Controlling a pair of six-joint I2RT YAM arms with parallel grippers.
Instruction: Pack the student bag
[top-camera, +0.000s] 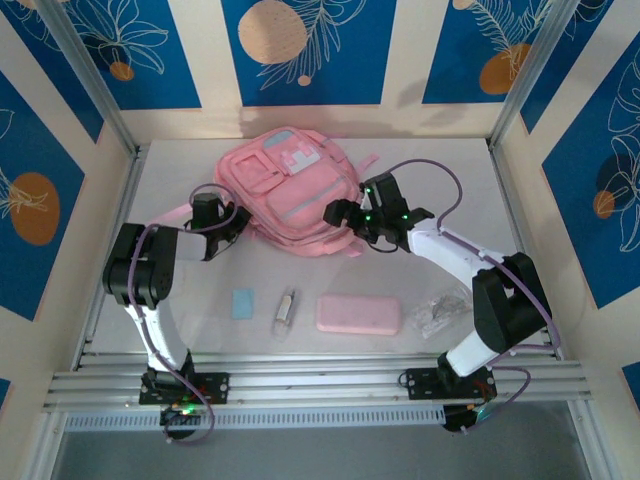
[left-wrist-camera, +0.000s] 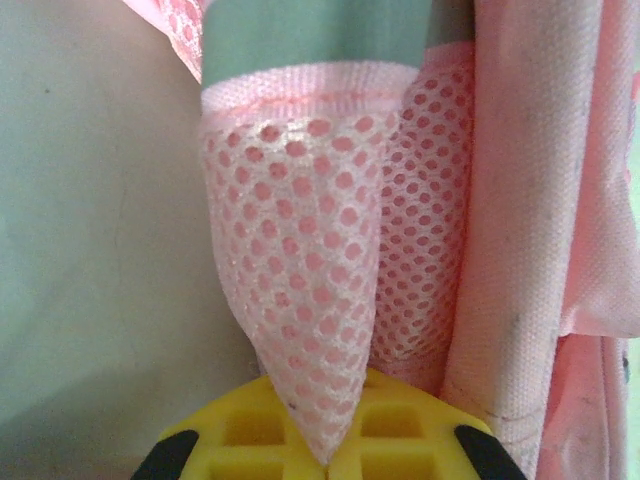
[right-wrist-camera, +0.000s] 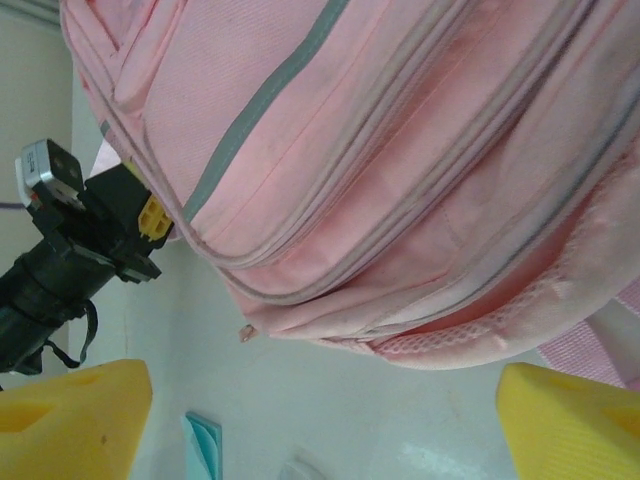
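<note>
The student bag (top-camera: 290, 185), a soft pink backpack with grey trim and a white patch, lies flat at the back middle of the table. My left gripper (top-camera: 238, 214) is at the bag's left side, its yellow fingers (left-wrist-camera: 250, 440) shut on a fold of the bag's pink mesh (left-wrist-camera: 300, 280). My right gripper (top-camera: 350, 208) hovers at the bag's right front edge. It is open, with its yellow fingertips (right-wrist-camera: 70, 420) wide apart, and between them lie bare table and the bag's zipped lower edge (right-wrist-camera: 400, 300). The left gripper (right-wrist-camera: 150, 220) also shows past the bag.
In front of the bag lie a light blue card (top-camera: 243, 303), a small white item (top-camera: 287, 307), a flat pink pencil case (top-camera: 358, 314) and a crumpled clear packet (top-camera: 440, 312). Metal frame posts and walls close in the table's sides and back.
</note>
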